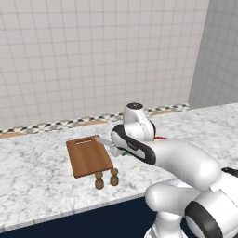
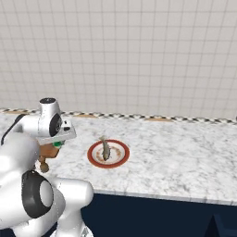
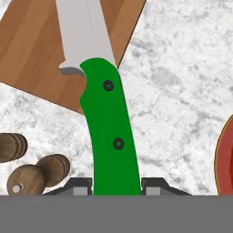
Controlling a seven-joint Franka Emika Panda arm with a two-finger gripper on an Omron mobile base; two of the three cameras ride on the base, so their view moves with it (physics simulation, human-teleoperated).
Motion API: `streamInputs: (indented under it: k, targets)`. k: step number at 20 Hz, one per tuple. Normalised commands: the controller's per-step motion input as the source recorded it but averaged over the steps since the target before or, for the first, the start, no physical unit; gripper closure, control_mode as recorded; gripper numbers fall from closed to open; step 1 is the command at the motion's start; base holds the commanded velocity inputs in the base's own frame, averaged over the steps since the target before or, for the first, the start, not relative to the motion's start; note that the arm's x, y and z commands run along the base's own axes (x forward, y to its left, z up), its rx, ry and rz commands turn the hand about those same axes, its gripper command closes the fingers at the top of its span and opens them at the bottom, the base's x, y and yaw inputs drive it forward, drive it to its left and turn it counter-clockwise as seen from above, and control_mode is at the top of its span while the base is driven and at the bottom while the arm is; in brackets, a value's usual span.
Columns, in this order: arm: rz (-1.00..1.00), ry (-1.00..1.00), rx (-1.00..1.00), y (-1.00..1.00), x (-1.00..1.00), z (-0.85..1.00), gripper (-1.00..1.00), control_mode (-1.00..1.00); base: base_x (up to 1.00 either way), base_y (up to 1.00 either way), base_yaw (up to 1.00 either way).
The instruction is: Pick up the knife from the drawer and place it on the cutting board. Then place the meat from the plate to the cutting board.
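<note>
My gripper [image 3: 117, 186] is shut on the knife [image 3: 110, 132], clamping the butt of its bright green handle. The silver blade [image 3: 82, 27] reaches out over a corner of the reddish-brown cutting board [image 3: 36, 50], while the handle hangs over bare marble. In the left base view the blade [image 1: 104, 142] shows above the right edge of the cutting board [image 1: 88, 157], with the hand mostly hidden behind my arm. The red-rimmed plate [image 2: 108, 154] lies to the right of the hand, and the meat [image 2: 106, 149], a slim greyish piece, lies on it. Only a corner of the open drawer is in view, at the bottom right of the right base view.
Two small brown wooden shakers [image 1: 99, 180] [image 1: 114, 176] stand at the board's near edge, close under the hand. The marble counter [image 2: 185, 157] runs back to a tiled wall. A navy cabinet front [image 1: 93, 223] lies below the counter edge.
</note>
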Motion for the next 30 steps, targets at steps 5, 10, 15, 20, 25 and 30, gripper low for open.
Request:
streamInputs:
  k: [5,10,15,20,25,30]
  targets:
    - [0.14,0.01,-0.05,0.22,0.24,-0.07,1.00,-1.00,0.00,0.00,0.00]
    - [0.13,0.00,-0.06,0.32,0.35,-0.21,1.00,-1.00,0.00,0.00,0.00]
    - [0.12,0.00,-0.05,0.38,0.41,-0.23,1.00,-1.00,0.00,0.00,0.00]
    - [0.12,0.03,-0.03,0.36,0.47,-0.14,1.00,-1.00,0.00,0.00,0.00]
    - [0.12,0.01,-0.06,0.35,0.42,-0.32,1.00,-1.00,0.00,0.00,0.00]
    - [0.09,0.00,-0.05,0.15,0.40,-0.30,1.00,-1.00,0.00,0.00,0.00]
